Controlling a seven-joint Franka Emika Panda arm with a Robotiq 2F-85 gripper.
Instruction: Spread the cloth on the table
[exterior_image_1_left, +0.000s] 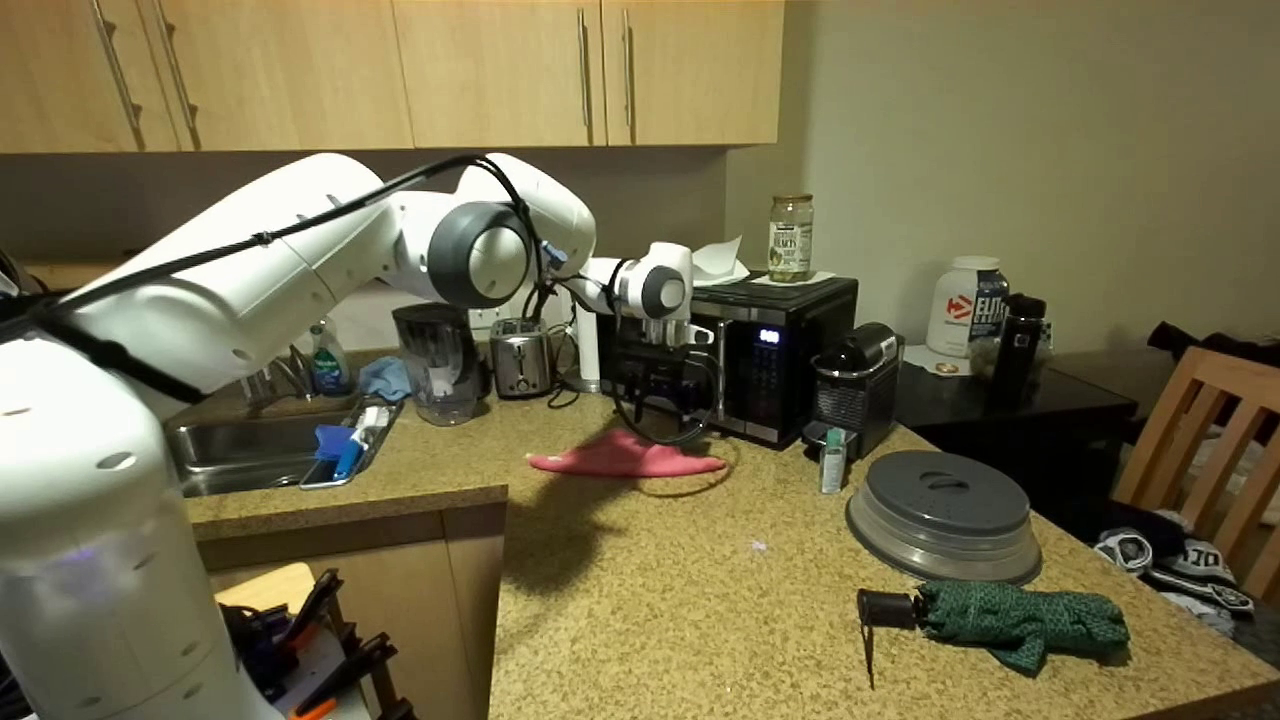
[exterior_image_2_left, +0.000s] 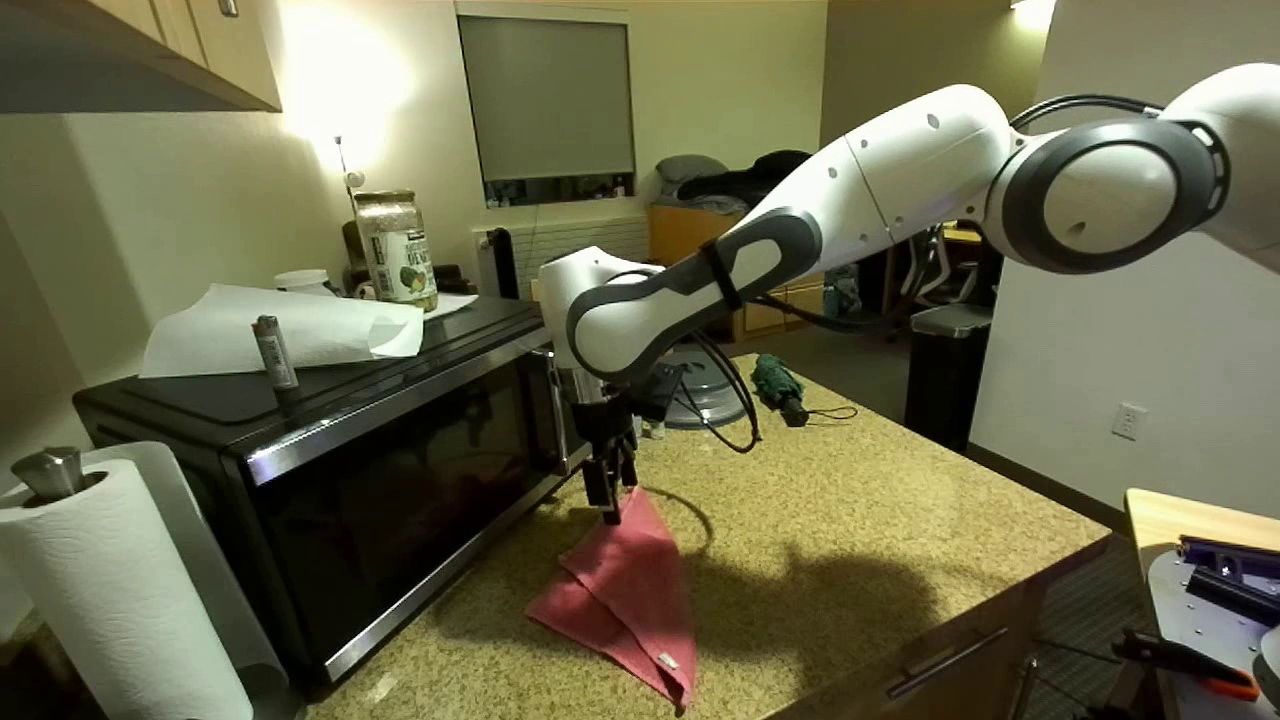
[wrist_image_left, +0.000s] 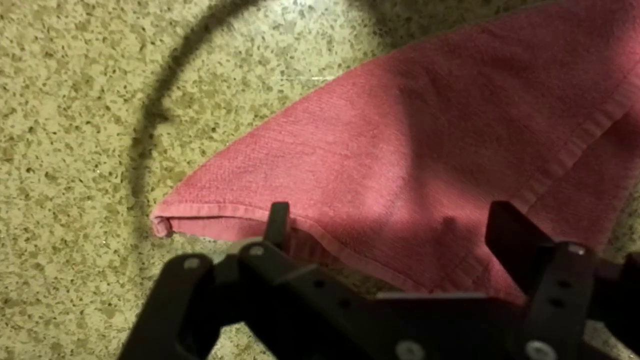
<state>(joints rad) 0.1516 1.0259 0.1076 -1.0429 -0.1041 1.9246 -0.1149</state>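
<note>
Wrist view shows two fingers (wrist_image_left: 515, 245), one cloth (wrist_image_left: 400, 155)

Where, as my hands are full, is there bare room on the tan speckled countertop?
Free: the countertop between the pink fabric cloth, round grey plastic cover and folded dark green umbrella, bar a pale spot. Crowded: along the boxy black microwave, where the open black gripper hangs over the cloth.

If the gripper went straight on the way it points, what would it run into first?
Most likely the folded pink cloth: the open gripper points down over it, though whether the two are touching is hard to tell.
</note>
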